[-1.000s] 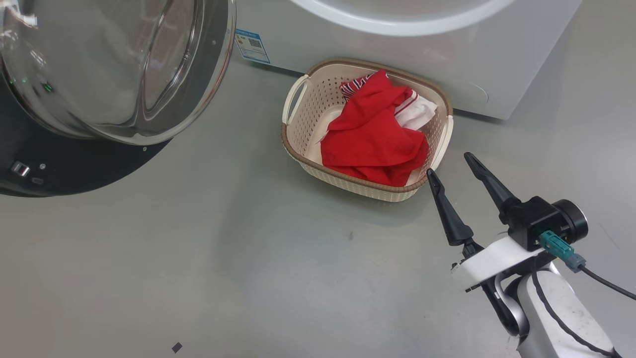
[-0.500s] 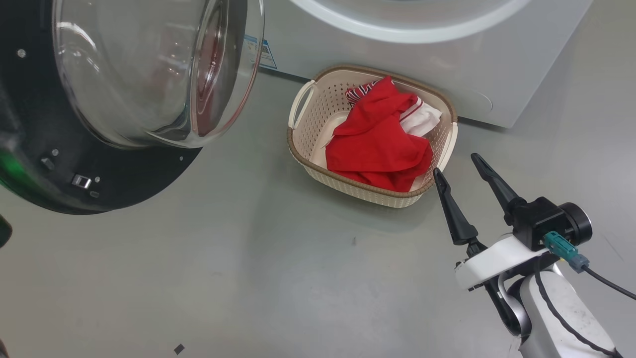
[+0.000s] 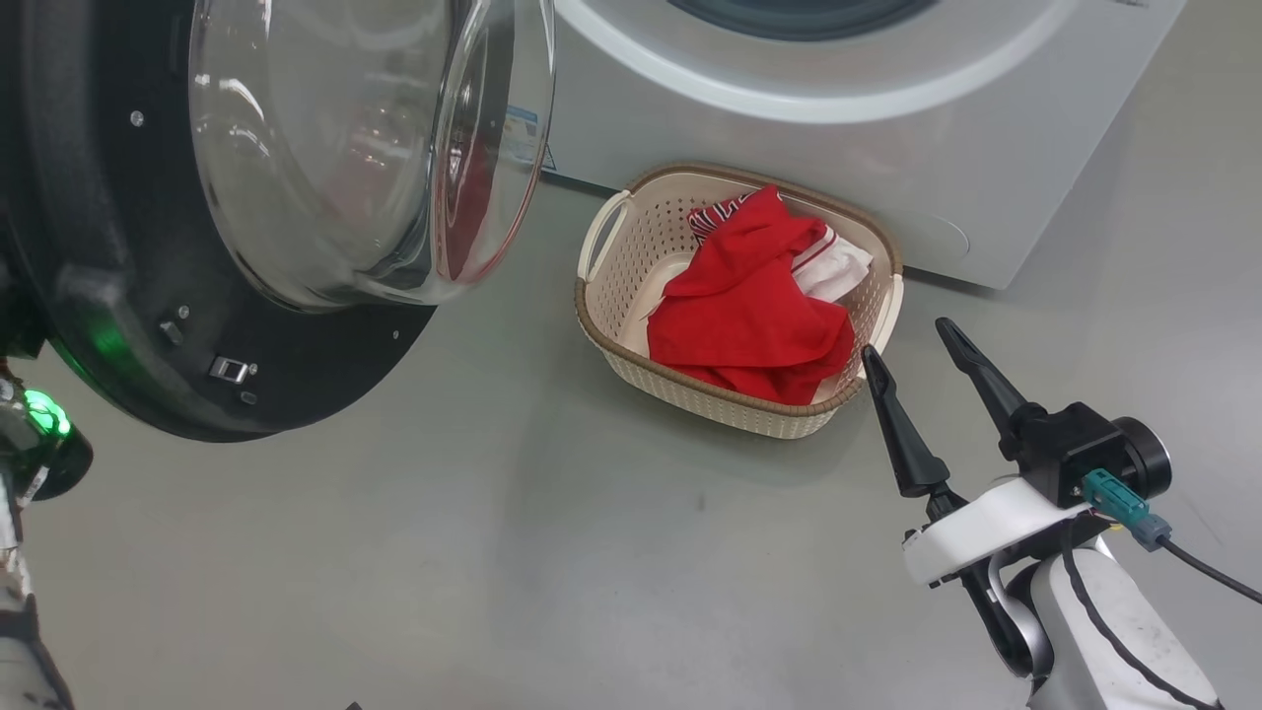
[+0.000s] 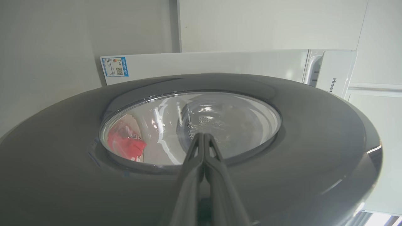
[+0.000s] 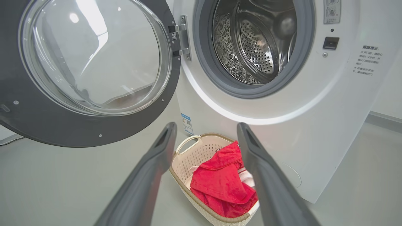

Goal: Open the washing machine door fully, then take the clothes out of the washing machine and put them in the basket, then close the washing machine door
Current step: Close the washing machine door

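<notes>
Right end effector [image 3: 905,337]: fingers spread wide, gripping nothing, held in the air well above the floor [image 3: 493,552] and the basket's height. Tips point far and slightly left, toward the washing machine [image 3: 789,128]. Its left fingertip only overlaps the basket's near-right corner in the head view, the basket being well below; contact not evident. Right forearm [image 3: 1114,631] enters from the near right, wrist angled upward. Left end effector [image 4: 203,135]: fingers pressed together, holding nothing, laid along the outer face of the washing machine door [image 3: 108,276], tips over the near edge of its glass bowl [image 4: 238,125]; cannot tell whether they touch the surface. Door hangs from its hinge at the left of the opening, swung outward to the left, opening uncovered, steel drum [image 5: 254,40] visible inside. Clothes [image 3: 754,316], red with white trim, lie heaped in the basket, which sits on the floor just in front of the machine, below the opening.
</notes>
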You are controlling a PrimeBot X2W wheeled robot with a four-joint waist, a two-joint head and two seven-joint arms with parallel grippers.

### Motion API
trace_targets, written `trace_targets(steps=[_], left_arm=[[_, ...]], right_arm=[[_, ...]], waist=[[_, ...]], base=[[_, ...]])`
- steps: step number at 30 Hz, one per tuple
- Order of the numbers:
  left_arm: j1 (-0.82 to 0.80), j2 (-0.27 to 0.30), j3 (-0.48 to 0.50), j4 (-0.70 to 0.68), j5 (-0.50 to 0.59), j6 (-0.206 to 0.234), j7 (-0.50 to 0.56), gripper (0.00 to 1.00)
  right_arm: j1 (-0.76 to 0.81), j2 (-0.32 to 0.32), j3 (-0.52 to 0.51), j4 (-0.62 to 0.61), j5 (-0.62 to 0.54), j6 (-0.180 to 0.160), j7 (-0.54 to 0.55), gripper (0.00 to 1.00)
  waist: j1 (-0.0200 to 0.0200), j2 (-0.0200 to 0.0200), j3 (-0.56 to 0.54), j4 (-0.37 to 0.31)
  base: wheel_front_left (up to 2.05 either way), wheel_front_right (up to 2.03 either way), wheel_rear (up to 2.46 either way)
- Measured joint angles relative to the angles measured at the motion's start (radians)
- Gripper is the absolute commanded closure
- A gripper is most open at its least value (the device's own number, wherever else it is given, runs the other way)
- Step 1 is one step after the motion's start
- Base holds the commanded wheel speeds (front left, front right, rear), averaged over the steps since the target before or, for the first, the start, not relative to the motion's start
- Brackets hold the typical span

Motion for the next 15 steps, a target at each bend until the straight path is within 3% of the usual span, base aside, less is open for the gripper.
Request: trace_targets(steps=[15], left_arm=[[0.058, -0.096, -0.015, -0.053, -0.018, -0.023, 0.037, 1.00]], right_arm=[[0.009, 0.007, -0.004, 0.003, 0.009, -0.001, -0.010, 0.00]], waist=[[0.0000, 0.0000, -0.037, -0.018]], base=[[0.00, 0.00, 0.00]])
